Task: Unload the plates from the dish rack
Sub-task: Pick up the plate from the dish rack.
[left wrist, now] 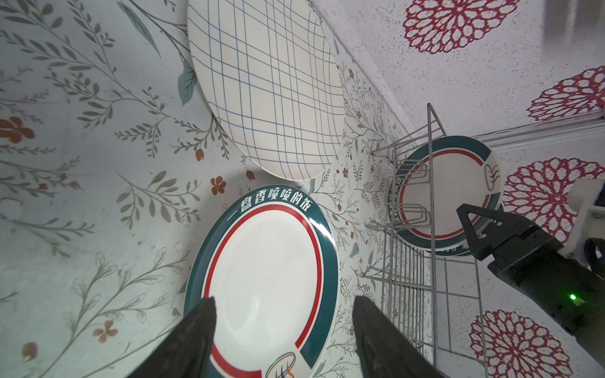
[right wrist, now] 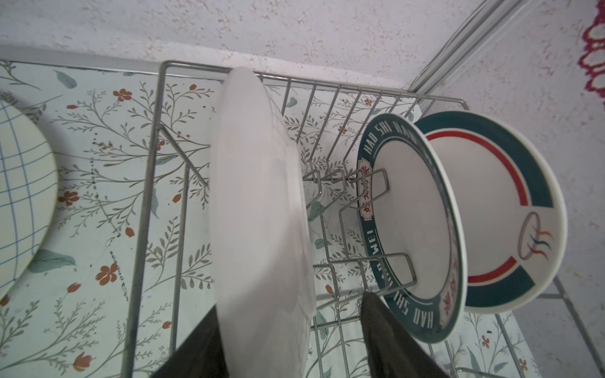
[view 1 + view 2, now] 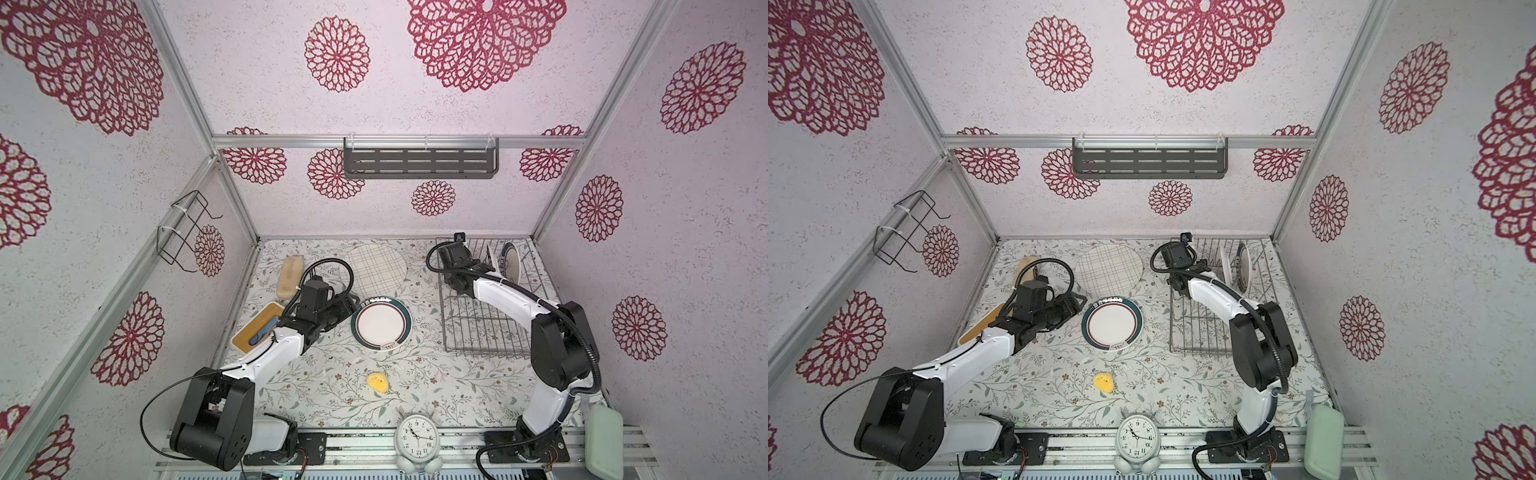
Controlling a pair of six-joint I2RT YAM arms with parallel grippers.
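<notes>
The right tool (image 2: 291, 307) straddles the rim of a white plate (image 2: 262, 212) that stands on edge in the rack (image 3: 478, 328). Its jaws are apart: one finger lies against or just behind the plate's back, while the other shows a clear gap, so nothing is clamped yet. Two more plates, a lettered plate (image 2: 412, 229) and a banded plate (image 2: 504, 209), lean together at the rack's far end, just past that free finger. A grid plate (image 3: 376, 268) and a teal plate (image 3: 381, 323) lie flat on the bench (image 3: 332, 390), out of the rack. The left tool (image 1: 284, 301) hangs open at the teal plate's edge, holding nothing. The main risk, as I judge it, is the closing itself. With contact on one side only, the jaws may push the white plate over before they pinch it, tipping it against the tines or into the lettered plate. A bite on the rim alone, on smooth glaze, could let the plate swing or slip once it is lifted. A lift that is not straight up could catch the lower rim on a tine and drag the light rack along. The free finger looks close to the lettered plate and could nudge it. Setting down needs care too, since two plates and the left arm take up the bench beside the rack.
</notes>
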